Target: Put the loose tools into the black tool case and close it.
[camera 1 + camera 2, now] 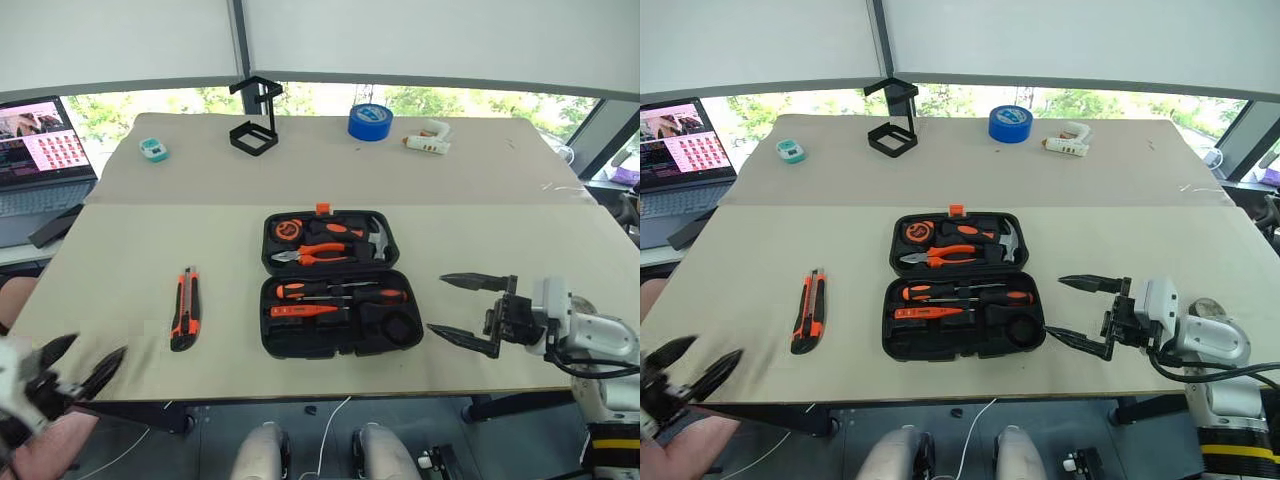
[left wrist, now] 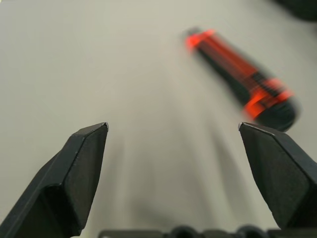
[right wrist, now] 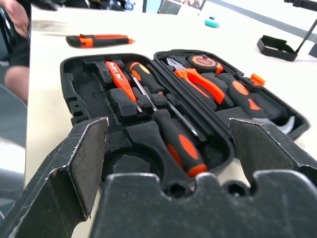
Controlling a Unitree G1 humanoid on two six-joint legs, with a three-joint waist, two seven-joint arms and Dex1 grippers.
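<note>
Left gripper [image 1: 75,372]: lower left corner of the left eye view, off the table's near edge; jaws spread wide, nothing between them.
Right gripper [image 1: 470,310]: lower right of that view, level, just beside the case's right side; jaws spread wide and empty.
Case [image 1: 338,283]: centre of the table [image 1: 560,240], lid laid flat open, orange latch at its far edge. Both screwdrivers [image 1: 340,292] and the tester look seated in the near half, the tape measure in the far half.
Knife [image 1: 184,307]: the one loose tool, left of centre, lying lengthwise on the table, well apart from the case and ahead of the left gripper.
Risk, pick-up: the knife lies flat and slim; fingers closing too high could slip off it or skid it toward the near edge.
Risk, seating: if the knife sits proud of its recess, the lid will likely not latch.
Risk, closing: the right gripper is close to the case; a careless sweep could shove the case or jolt seated tools.
Around: blue tape [image 1: 370,122], glue gun [image 1: 427,140], wire stand [image 1: 254,120] and a small teal item [image 1: 153,150] along the far edge; laptop [image 1: 40,155] at upper left.
In the way: nothing lies between the left gripper and the knife, or between the knife and the case.
</note>
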